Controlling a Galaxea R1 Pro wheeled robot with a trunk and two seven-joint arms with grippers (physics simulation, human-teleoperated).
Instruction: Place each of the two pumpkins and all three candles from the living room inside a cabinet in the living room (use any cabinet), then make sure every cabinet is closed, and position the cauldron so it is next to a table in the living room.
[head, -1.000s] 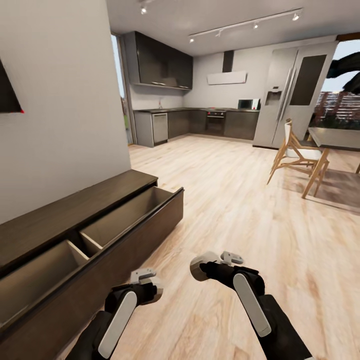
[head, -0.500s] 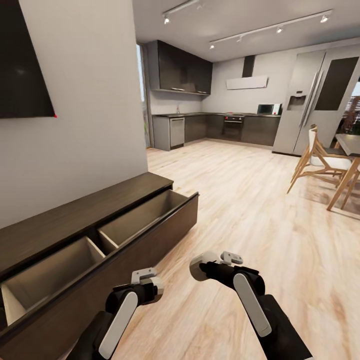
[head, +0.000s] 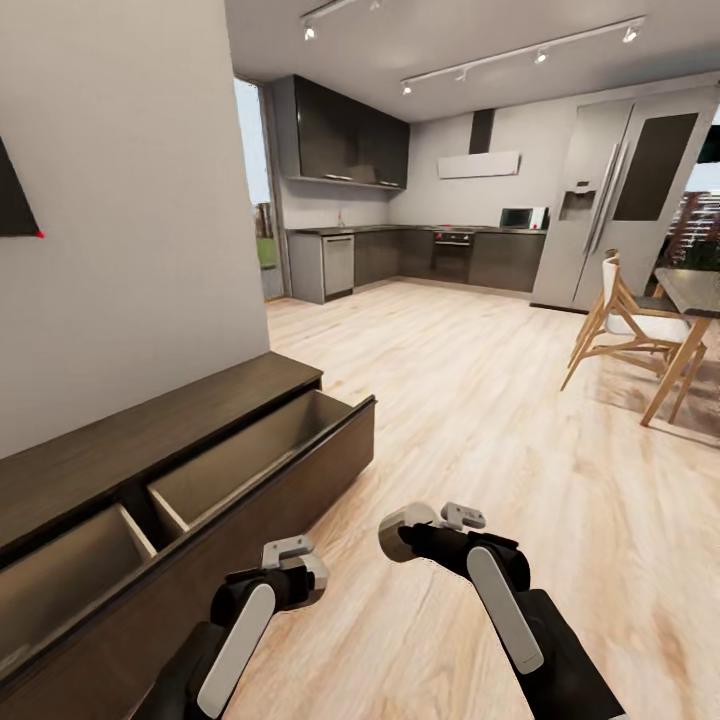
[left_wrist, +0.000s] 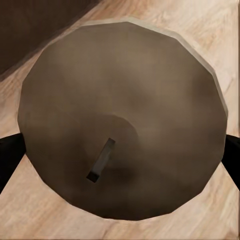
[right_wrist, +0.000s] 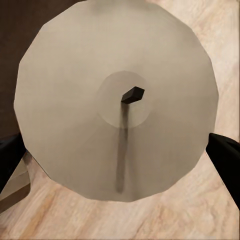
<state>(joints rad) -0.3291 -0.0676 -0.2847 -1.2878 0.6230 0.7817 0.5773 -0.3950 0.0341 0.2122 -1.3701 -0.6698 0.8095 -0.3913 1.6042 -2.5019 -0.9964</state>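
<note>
Dark-brown cabinet (head: 170, 440), drawers open, seemingly empty.

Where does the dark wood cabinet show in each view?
Head view: cabinet along the left wall, drawer pulled open.
Left wrist view: dark corner behind the brown candle.
Right wrist view: probably the dark edge behind the pale candle.
Shared landmark: light wood floor.
</note>
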